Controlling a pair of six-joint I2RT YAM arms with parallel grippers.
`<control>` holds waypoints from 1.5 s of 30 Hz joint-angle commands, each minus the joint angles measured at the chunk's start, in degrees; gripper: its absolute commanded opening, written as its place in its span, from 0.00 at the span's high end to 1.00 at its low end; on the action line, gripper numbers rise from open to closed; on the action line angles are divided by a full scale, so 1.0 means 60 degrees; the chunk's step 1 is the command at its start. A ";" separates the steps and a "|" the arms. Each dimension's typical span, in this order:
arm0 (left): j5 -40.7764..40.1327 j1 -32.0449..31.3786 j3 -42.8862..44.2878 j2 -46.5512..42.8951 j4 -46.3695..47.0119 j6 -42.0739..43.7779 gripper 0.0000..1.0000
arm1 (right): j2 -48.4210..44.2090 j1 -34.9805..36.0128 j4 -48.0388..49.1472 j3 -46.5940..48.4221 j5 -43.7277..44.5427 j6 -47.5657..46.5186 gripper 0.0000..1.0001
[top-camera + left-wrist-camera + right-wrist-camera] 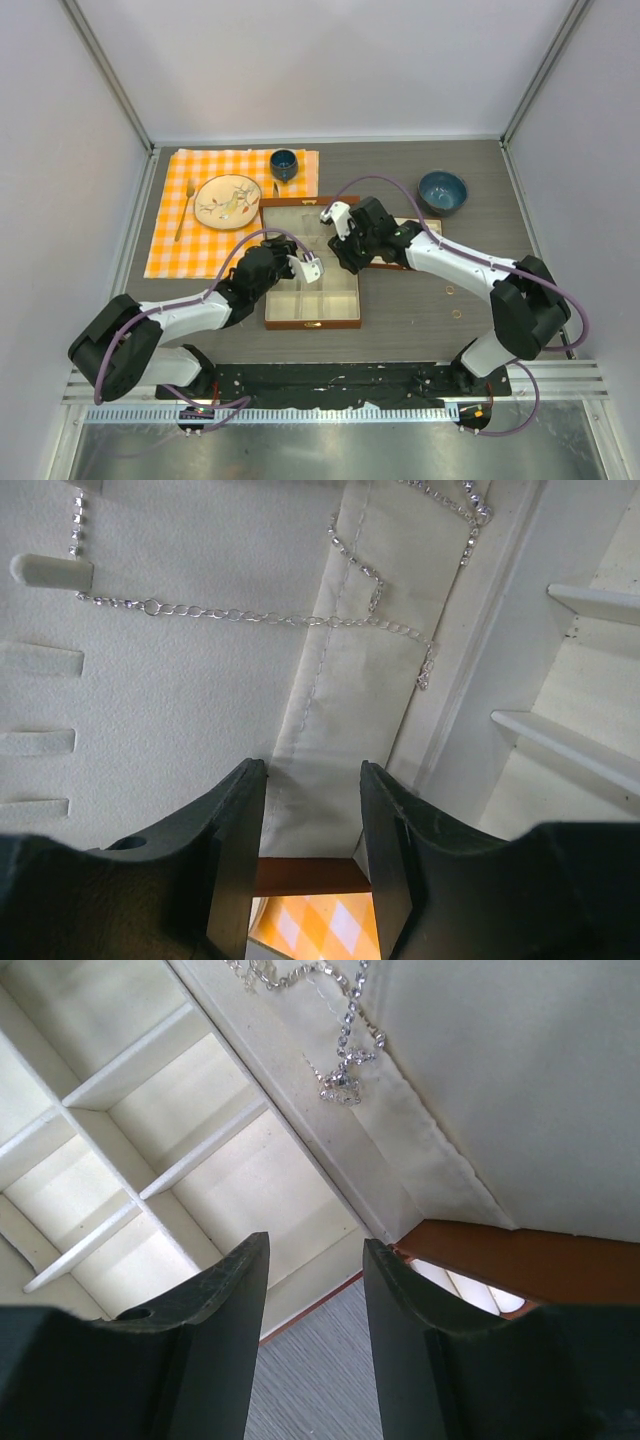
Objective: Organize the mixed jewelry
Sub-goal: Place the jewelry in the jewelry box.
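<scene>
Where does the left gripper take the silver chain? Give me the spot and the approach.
I would grip the plain-link stretch of the silver chain, between the peg and the pocket seam. It lies thin and flat on the cream lining, so bring the open left gripper square onto the lining, one finger on each side of the chain's run.

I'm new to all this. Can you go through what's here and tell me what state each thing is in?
Box: open, lid laid back; compartments in view bare.
Necklace: spread out on the lid's cream lining.
Rings: loose on the table, outside the box.
Left hand: open, holding nothing.
Right hand: open, holding nothing.
Bowl: upright.
</scene>
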 commanded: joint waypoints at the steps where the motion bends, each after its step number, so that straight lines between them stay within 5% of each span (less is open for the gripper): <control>1: -0.0096 0.0079 0.0257 -0.0215 0.0878 0.0040 0.53 | 0.0130 0.0041 0.0466 -0.0055 -0.0082 0.0123 0.51; 26: 0.0036 0.0255 0.0272 0.0503 0.1640 0.0275 0.53 | 0.0511 0.0143 0.0686 -0.0099 0.0314 0.0079 0.52; 45: 0.0373 0.0270 0.0052 0.0473 0.0745 0.0084 0.53 | 0.0438 0.0158 0.0701 -0.0114 0.0328 0.0080 0.52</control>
